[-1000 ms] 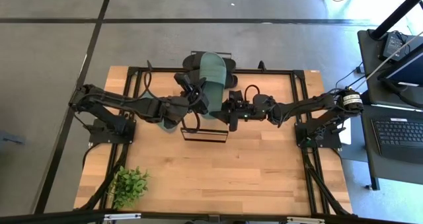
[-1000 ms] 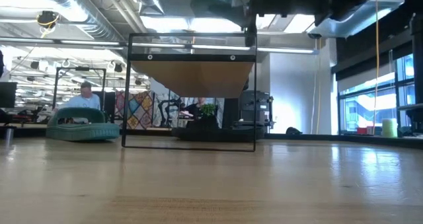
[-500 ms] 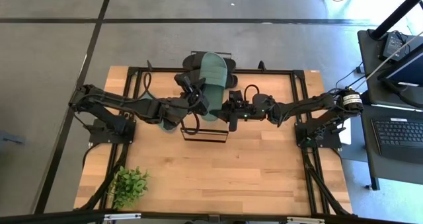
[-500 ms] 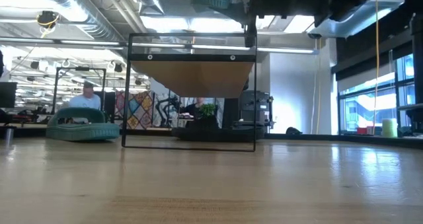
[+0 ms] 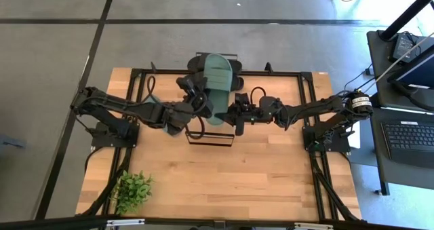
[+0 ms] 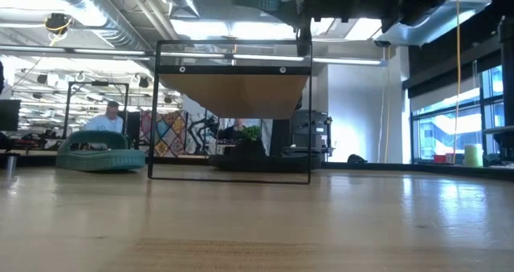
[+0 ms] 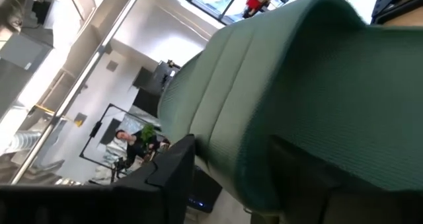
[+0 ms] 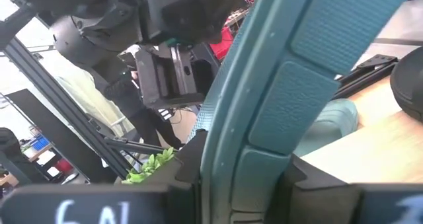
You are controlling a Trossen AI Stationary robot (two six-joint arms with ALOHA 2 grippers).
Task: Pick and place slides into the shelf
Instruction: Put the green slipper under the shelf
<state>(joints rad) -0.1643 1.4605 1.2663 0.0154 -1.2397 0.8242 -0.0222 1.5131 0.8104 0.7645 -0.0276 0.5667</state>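
Note:
A dark green slide (image 5: 218, 81) hangs in the air over the shelf (image 6: 233, 91), whose thin black frame (image 5: 210, 139) stands mid-table. My right gripper (image 5: 234, 113) is shut on the slide's near end. My left gripper (image 5: 202, 101) is open at the slide's left side, one finger (image 7: 173, 178) off the rim and the other (image 7: 297, 168) before its surface. A second green slide (image 6: 100, 153) rests sole-down on the table left of the shelf. Black slides (image 5: 196, 64) lie at the table's far edge. My right gripper pinches the slide's side rim (image 8: 241, 128) between its two fingers, near the slide's near end. The fingers come in about level from the table's right. The slide is lifted clear, tilted, above the shelf top. Whether my left gripper's fingers still touch the slide, I cannot tell.
A small potted plant (image 5: 132, 191) stands at the table's near left corner. A black metal frame (image 5: 306, 108) runs around the table top. The wood in front of the shelf (image 6: 257, 224) is bare. People and workbenches show in the room beyond the table.
The green slide has tipped flatter in the air: the low view now shows a thinner sliver of it at the top. In the high view it has stayed in nearly the same place.

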